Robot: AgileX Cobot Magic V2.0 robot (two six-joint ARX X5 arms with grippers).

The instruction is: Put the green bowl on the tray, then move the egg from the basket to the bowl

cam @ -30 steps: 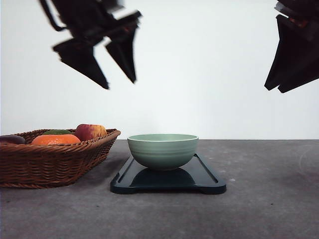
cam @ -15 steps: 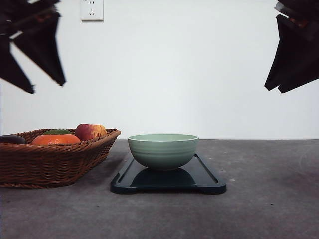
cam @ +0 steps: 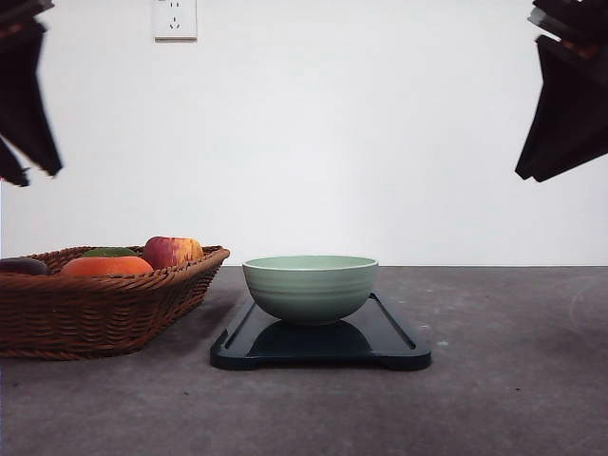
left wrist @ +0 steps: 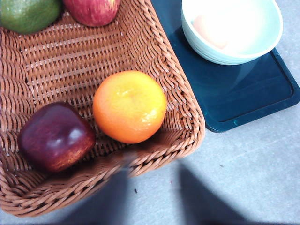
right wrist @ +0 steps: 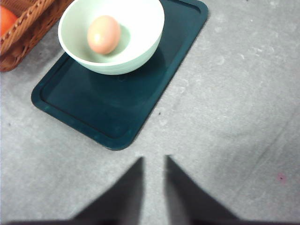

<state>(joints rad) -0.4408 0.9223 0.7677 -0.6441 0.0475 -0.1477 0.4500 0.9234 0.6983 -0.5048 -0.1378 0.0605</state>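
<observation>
Green bowl [cam: 311,287] on tray [cam: 399,344], egg [right wrist: 103,34] inside bowl, basket [cam: 104,309] beside tray, left hand [left wrist: 152,192] spread, right hand [right wrist: 153,187] narrowly parted, both empty above bench [cam: 513,380].

Left claw [cam: 28,171] farther left, retreated.

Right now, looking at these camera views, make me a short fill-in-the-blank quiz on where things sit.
1. The green bowl stands on the ____.
2. The egg lies inside the ____.
3. The orange lies in the ____.
4. Both the left gripper and the right gripper hang above the table, holding ____.

Missing words: tray; green bowl; basket; nothing
</observation>
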